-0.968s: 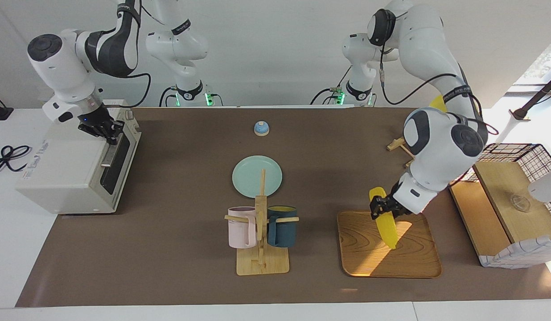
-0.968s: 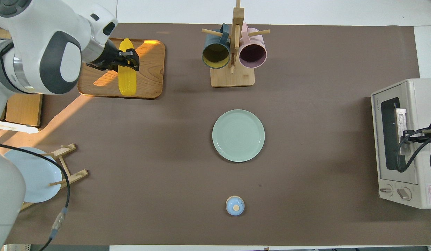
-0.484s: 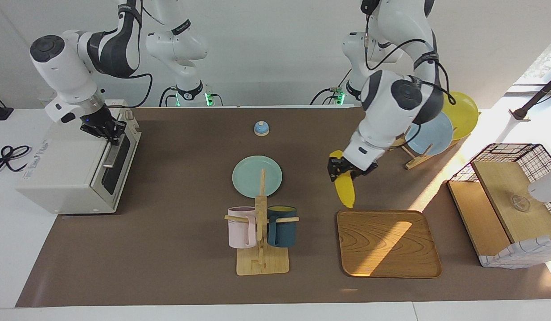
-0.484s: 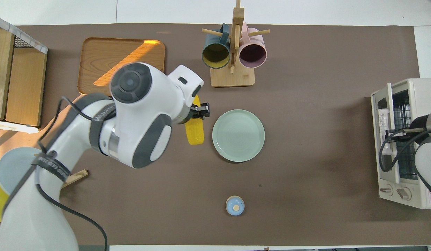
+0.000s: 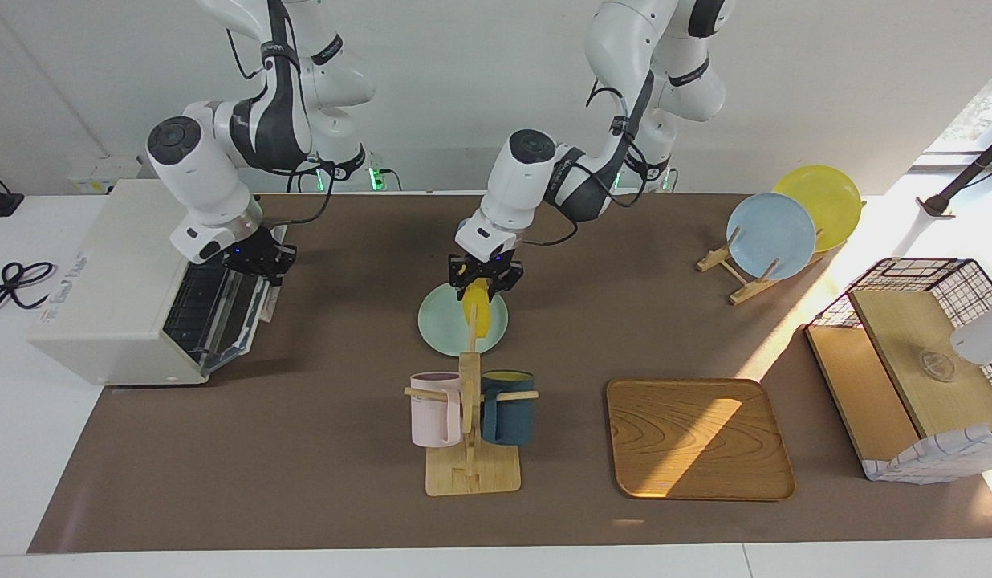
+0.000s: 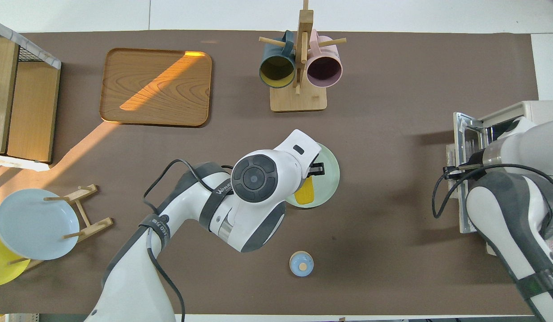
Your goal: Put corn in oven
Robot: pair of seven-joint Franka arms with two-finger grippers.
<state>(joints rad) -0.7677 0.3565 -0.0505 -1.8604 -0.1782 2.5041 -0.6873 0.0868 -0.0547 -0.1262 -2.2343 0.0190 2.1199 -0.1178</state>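
The left claw [image 5: 485, 278] is clamped on the corn [image 5: 479, 315], holding it in the air over the pale green plate [image 5: 440, 325] at the middle of the desk [image 5: 303, 466]; the cob hangs toward six o'clock in the facing view. The right claw [image 5: 259, 261] is at the top edge of the toaster oven's [image 5: 103, 281] lowered door [image 5: 251, 309], at the right arm's end of the desk; whether it grips the edge I cannot tell. The wire rack [image 5: 195, 301] shows inside.
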